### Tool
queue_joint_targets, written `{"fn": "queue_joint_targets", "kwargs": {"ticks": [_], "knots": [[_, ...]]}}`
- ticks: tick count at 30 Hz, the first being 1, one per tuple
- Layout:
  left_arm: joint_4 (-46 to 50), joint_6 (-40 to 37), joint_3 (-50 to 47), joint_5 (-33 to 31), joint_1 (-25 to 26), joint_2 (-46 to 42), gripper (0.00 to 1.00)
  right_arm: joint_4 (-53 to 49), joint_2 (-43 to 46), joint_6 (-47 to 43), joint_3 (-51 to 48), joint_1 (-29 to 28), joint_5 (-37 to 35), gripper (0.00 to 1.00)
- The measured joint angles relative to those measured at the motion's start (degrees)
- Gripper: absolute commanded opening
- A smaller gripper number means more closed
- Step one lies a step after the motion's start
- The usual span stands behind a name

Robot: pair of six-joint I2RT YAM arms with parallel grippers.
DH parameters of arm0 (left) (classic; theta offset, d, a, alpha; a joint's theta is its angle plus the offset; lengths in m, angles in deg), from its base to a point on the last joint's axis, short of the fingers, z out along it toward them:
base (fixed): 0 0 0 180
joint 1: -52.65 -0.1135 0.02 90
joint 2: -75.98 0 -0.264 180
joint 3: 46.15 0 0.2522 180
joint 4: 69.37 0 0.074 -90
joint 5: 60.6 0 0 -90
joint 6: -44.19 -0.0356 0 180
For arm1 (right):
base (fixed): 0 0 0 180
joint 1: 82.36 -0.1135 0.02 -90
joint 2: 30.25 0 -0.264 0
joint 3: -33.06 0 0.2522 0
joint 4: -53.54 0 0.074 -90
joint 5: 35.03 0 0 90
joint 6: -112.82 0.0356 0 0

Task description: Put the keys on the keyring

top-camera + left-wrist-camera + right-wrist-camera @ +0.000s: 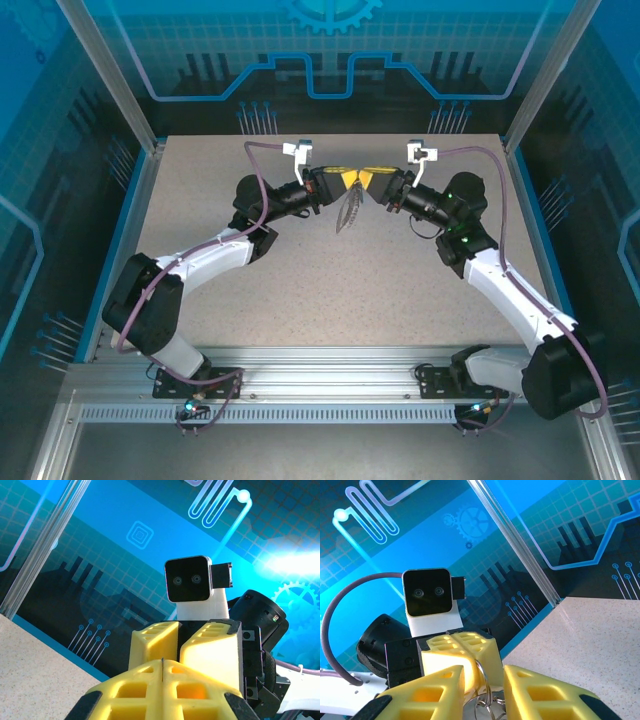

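Yellow fingers of your left gripper (pixel 350 181) are pressed shut on the keyring (pixel 481 679). The right gripper (pixel 366 179) faces it, fingers slightly apart around the ring; whether they pinch it, you cannot tell. The chain (pixel 347 212) hangs below both. Whether the key is threaded is too small to tell.

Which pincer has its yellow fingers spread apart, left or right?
The right pincer: its fingers stand apart with silvery rings in the gap, while the left pincer has its fingers pressed together.

Top view overhead; wrist views face-to-face, v. close.
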Motion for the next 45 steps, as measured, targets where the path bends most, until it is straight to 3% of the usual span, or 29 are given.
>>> {"fn": "queue_joint_targets", "kwargs": {"ticks": [7, 16, 24, 27, 31, 45], "knots": [[0.0, 0.0, 0.0, -0.1, 0.0, 0.0, 0.00, 0.5, -0.9, 0.3, 0.0, 0.0, 0.2, 0.26], [0.1, 0.0, 0.0, -0.7, 0.0, 0.3, 0.00, 2.6, -1.1, 1.2, -1.4, -0.2, 0.7, 0.00], [0.0, 0.0, 0.0, -1.0, 0.0, 0.3, 0.00, 4.3, -1.7, 1.4, -1.6, -0.2, 1.0, 0.00], [0.2, 0.0, 0.0, -0.9, 0.0, 0.3, 0.18, 3.9, -1.7, 0.9, -1.6, 0.1, 1.5, 0.00], [0.8, -0.4, 0.0, -0.3, 0.0, 0.2, 0.33, -0.3, -1.7, -1.7, -0.3, 0.2, 4.4, 0.00], [13.1, -6.6, 1.8, 6.0, -4.0, -4.2, 0.54, -16.0, -3.2, -12.9, 7.5, 5.9, 13.8, 0.00]]}}
